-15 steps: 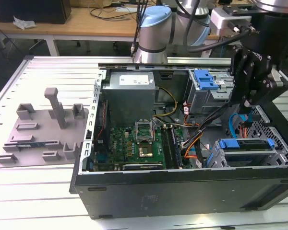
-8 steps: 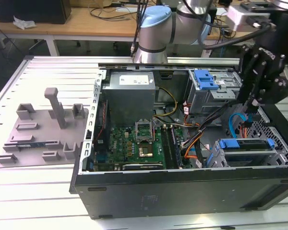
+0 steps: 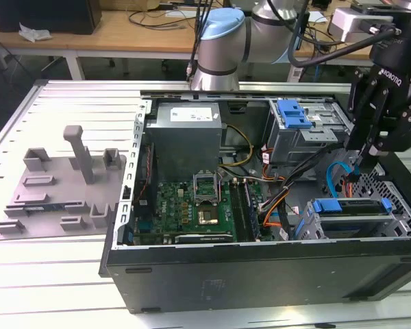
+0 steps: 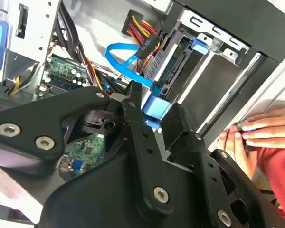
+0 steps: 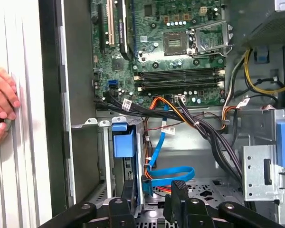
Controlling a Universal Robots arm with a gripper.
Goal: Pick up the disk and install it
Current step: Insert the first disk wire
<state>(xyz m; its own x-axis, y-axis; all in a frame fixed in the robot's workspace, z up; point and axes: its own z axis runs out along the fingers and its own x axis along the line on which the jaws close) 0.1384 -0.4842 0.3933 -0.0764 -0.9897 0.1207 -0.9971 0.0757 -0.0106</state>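
Slatted white tabletop carries an open computer case. Its drive cage, at the exterior view's right, holds the disk, blue frame showing along the top. Claw hovers just above the cage, fingers apart, gripping nothing. Blue cable loops close beneath it. Grey fixture lies beside the case; two hands hold a small object at the table's edge.
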